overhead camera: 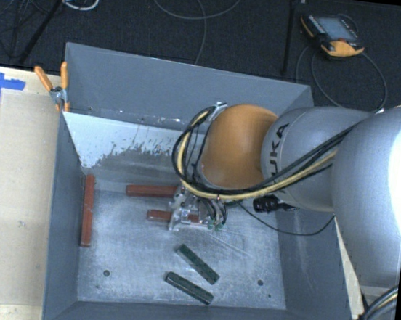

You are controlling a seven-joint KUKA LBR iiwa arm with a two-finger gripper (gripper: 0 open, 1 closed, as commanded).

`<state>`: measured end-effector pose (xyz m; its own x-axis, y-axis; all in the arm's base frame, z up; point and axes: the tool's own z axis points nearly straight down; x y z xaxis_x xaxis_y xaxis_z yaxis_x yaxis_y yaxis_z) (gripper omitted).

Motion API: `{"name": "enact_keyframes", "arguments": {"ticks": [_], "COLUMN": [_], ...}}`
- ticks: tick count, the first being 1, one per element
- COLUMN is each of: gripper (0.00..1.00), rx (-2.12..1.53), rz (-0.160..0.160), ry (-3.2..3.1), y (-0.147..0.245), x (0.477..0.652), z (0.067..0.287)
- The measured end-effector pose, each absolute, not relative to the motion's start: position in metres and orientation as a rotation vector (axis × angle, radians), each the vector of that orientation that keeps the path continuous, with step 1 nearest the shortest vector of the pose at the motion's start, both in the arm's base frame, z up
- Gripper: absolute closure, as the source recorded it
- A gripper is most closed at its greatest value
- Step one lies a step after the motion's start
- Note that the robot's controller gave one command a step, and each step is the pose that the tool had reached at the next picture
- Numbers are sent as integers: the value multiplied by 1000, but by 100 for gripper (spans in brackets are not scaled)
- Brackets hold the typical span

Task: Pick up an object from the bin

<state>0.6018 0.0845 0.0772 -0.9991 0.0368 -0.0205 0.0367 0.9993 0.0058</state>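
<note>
The end effector (194, 219) is low over the middle of the bin (96, 281), under the arm's orange cover (235, 149) and its looped cables (184, 153). Whether it is released or clenched cannot be told, since its tip is a small cluttered shape here. A short brown piece (156, 216) lies flat on the floor with its right end meeting the end effector; I cannot tell whether it is grasped. Just behind it, a brown bar (149, 191) lies roughly parallel, apart from the short piece and near the foot of the sloped back wall. A long brown stick (87, 210) lies lengthwise against the foot of the left wall. Toward the front, the upper green strip (198, 263) lies slanted just in front of the end effector. The lower green strip (189, 287) sits near the front wall, close to the upper strip but not touching it. The floor between the long stick and the short piece is bare. So is the front-left corner and the right side of the floor under the arm (346, 167).
</note>
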Motion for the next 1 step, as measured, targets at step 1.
{"name": "enact_keyframes", "arguments": {"ticks": [1], "gripper": [100], "rx": [45], "rz": [1], "ry": [3139], "y": [89], "x": [618], "z": [205]}}
